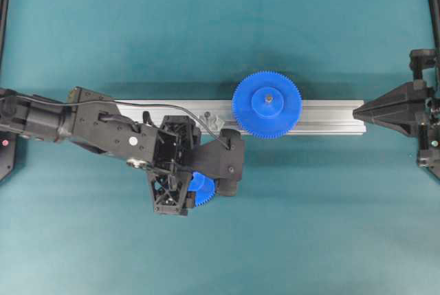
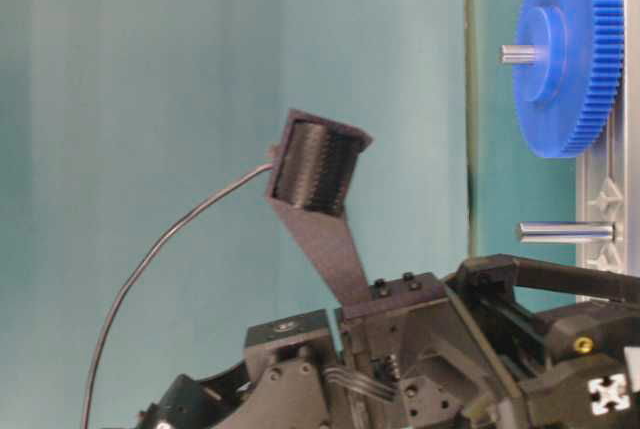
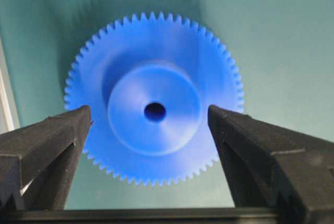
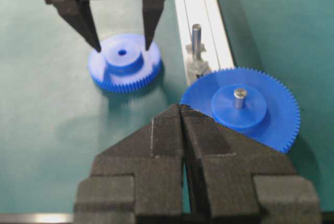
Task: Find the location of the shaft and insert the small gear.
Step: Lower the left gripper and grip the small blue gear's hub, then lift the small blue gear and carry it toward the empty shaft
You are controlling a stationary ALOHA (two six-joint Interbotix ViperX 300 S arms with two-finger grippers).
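While the bright blue plastic small gear (image 4: 124, 63) lies flat beside the aluminium rail (image 1: 323, 117), the left end effector (image 4: 121, 40) straddles its hub unclenched; it should descend centred before closing.

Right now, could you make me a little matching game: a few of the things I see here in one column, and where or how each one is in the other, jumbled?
Things
1. small gear
2. large gear
3. bare pin
4. right gripper

States
A. shut, holding nothing
B. flat on the green mat between open fingers
C. standing free on the metal rail
D. already sitting on a pin on the rail

Pairs: 1-B, 2-D, 3-C, 4-A
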